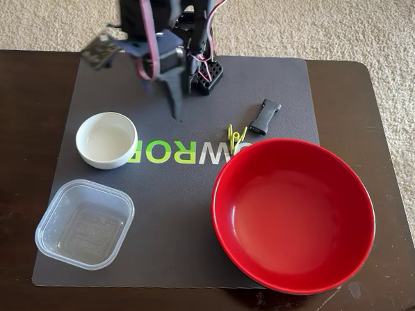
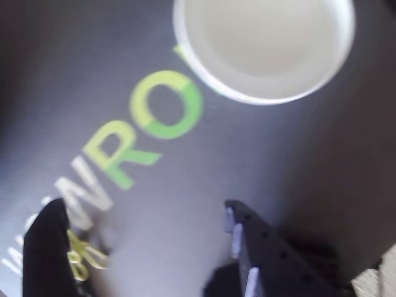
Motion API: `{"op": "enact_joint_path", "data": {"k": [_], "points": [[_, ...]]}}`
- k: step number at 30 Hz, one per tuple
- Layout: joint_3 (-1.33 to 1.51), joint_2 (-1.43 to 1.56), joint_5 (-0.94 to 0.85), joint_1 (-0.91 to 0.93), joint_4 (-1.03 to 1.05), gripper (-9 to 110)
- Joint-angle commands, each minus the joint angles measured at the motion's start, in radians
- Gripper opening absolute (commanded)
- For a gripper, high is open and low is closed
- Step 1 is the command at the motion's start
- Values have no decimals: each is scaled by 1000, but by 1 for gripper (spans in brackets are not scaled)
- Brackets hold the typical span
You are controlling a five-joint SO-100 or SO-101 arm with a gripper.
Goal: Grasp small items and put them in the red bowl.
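The red bowl (image 1: 293, 214) sits empty at the right of the fixed view. The small white bowl (image 1: 106, 140) stands on the mat at the left and fills the top of the wrist view (image 2: 266, 43). The clear square tub (image 1: 84, 223) lies in front of it. The yellow-green clip (image 1: 234, 137) and the black clip (image 1: 265, 117) lie behind the red bowl. My gripper (image 1: 172, 105) hangs blurred above the mat behind the white bowl. In the wrist view it (image 2: 142, 216) is open and empty. The yellow-green clip (image 2: 83, 257) peeks out beside the left finger.
Everything lies on a dark grey mat (image 1: 190, 217) with green and white lettering (image 2: 154, 117), on a dark wooden table (image 1: 18, 187). The arm's black base (image 1: 205, 75) stands at the mat's far edge. Beige carpet surrounds the table.
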Motion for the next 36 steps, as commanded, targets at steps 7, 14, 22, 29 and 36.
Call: {"op": "enact_joint_path", "data": {"k": [7,14,22,29,36], "points": [[-25,-169,333,382,-183,33],[-29,-391,661,439,-325,33],[-144,-497,890,344,-334,34],[-132,-454,899,265,-305,34],[-74,-637,871,210,-468,34]]}}
